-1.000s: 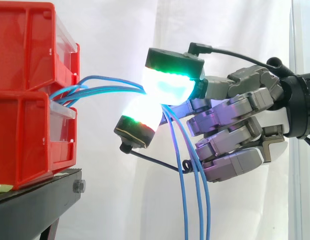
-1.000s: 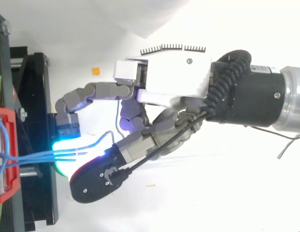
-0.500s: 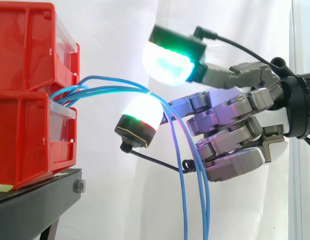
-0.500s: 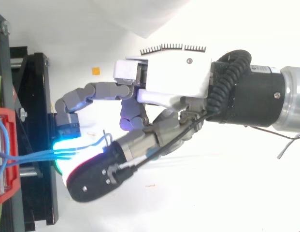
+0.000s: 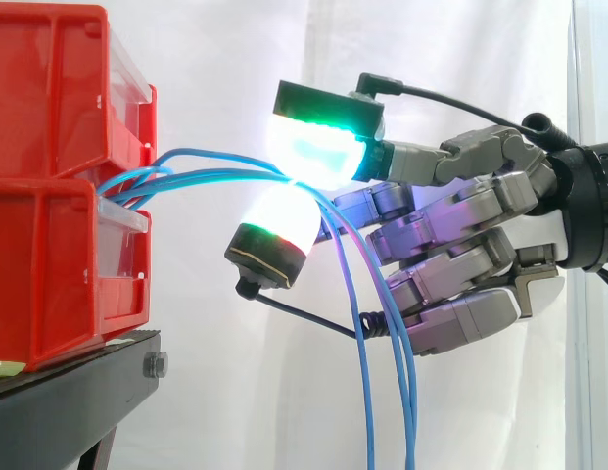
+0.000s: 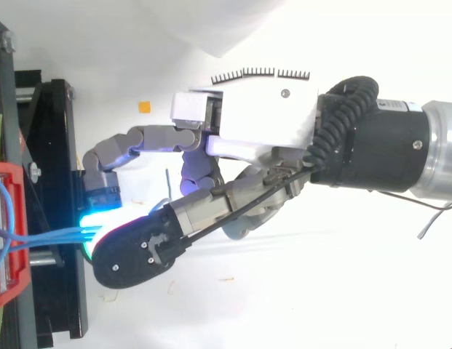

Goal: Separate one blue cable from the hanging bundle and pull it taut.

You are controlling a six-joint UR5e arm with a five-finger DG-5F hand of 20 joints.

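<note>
Several thin blue cables (image 5: pixel 215 174) come out between the two stacked red bins (image 5: pixel 49 98) at the left, run right and level, then hang down (image 5: pixel 367 392) past the bottom edge. My hand (image 5: pixel 450 255) reaches in from the right. Its green-cyan glowing pad (image 5: pixel 318 147) presses down on the cables against a white-red glowing pad (image 5: pixel 279 230) beneath, just where they bend down. The other fingers stay curled behind the hanging strands. From above, the hand (image 6: pixel 247 116) pinches the cables (image 6: pixel 51 236) close to the red bin (image 6: pixel 7 233).
The bins rest on a black stand (image 5: pixel 69 392) at the lower left, seen from above as a black frame (image 6: pixel 58 145). A white curtain hangs behind. A small orange square (image 6: pixel 144 107) lies on the white floor below.
The upper glowing pad, lifted off the cables half a second ago, has come back down onto them. From above, the dark-backed fingertip has shifted left toward the stand.
</note>
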